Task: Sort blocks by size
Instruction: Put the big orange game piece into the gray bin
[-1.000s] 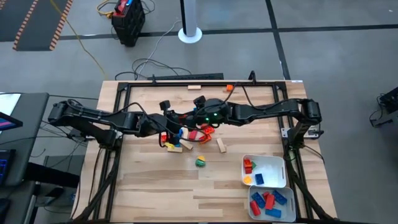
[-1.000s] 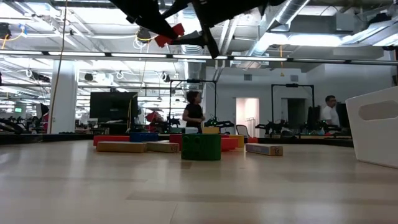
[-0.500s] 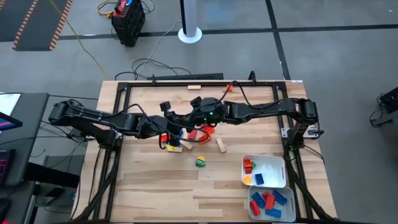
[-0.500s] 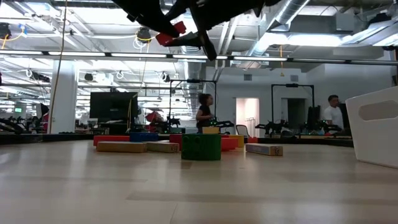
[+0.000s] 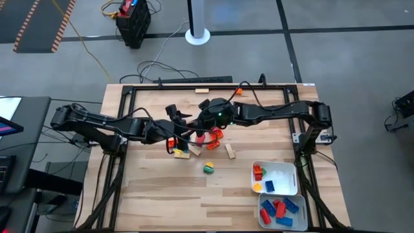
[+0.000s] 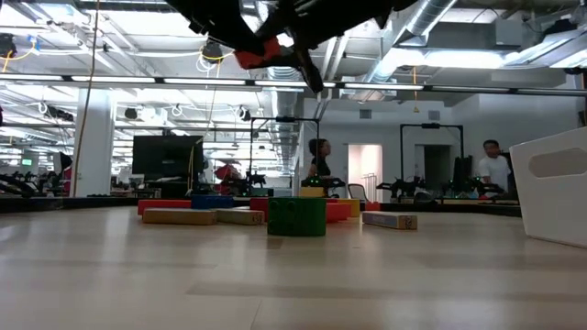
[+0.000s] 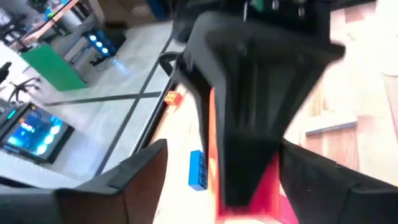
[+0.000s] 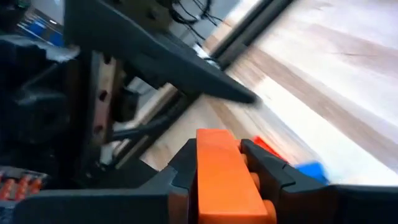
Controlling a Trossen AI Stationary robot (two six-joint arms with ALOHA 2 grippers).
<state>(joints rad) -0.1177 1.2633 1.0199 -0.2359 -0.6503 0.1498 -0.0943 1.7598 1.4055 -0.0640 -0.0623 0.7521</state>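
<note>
High above the table's middle my two grippers meet around one orange-red block. My right gripper is shut on it. My left gripper is open, its fingers standing wide on either side of the block and of the right gripper's finger. In the high view the grippers meet, the left beside the right. Below them a pile of red, blue, yellow and tan blocks lies on the table. A green-and-yellow block stands nearer the front. My right gripper pinches the orange-red block's two long sides between its two fingers, which lie along the block. The block is lifted clear, far above the table top.
Two white trays stand at the front right: one with red, blue and yellow blocks, one with blue and red blocks. A tan block lies right of the pile. A tan block and an orange one lie at the far edge.
My right gripper was already at the block that my left gripper held aloft, and has shut on it. My left gripper has opened and let go. The block has stayed at the same height above the table.
</note>
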